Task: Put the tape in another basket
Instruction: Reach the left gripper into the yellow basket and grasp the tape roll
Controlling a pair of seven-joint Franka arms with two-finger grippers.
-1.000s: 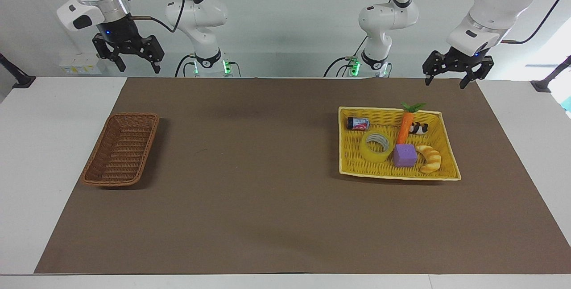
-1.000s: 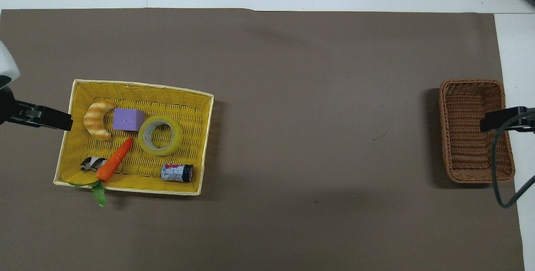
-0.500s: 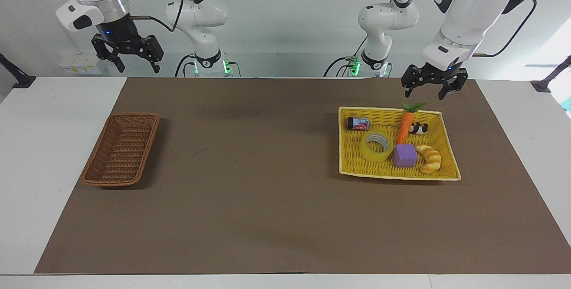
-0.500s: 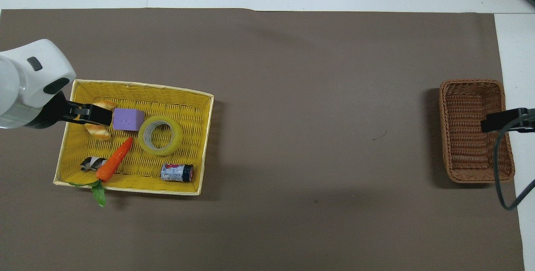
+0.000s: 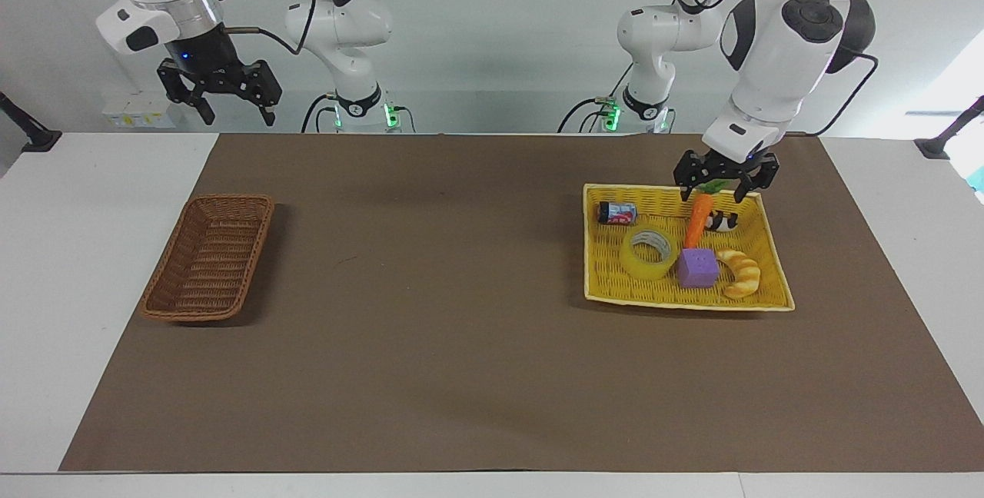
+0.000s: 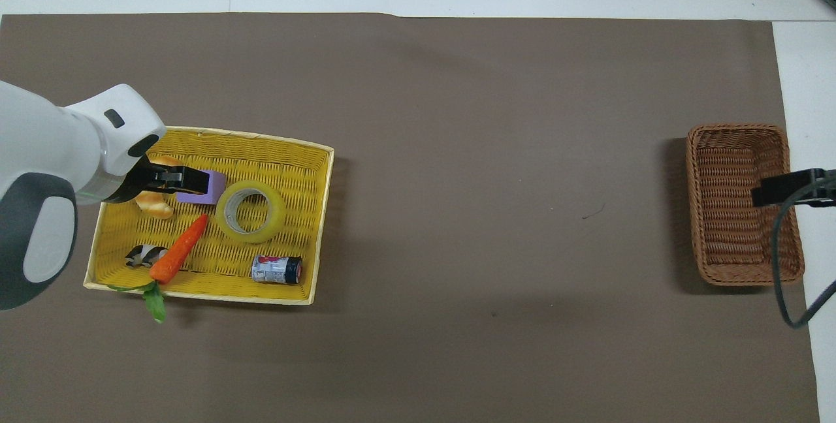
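Two woven baskets on a smooth brown mat (image 5: 430,344): flat bright-yellow tray (image 5: 607,287) toward the left arm's end, narrow dark-brown wicker basket (image 5: 209,258) with sloped sides toward the right arm's end, well apart. Lying flat in the tray: tape (image 5: 648,253), a thick translucent yellow ring with grey-white core, touching a purple cube (image 5: 698,267). Beside these, a ridged croissant (image 5: 740,272), an orange carrot (image 5: 699,219) with green leaves, a small can (image 5: 617,212) with a label too small to read, and a black-and-white piece (image 5: 723,220). Left gripper (image 5: 719,192) raised with fingers apart over the croissant and purple cube, clear of the tape. Right gripper (image 5: 235,108) waiting high, fingers apart, empty.
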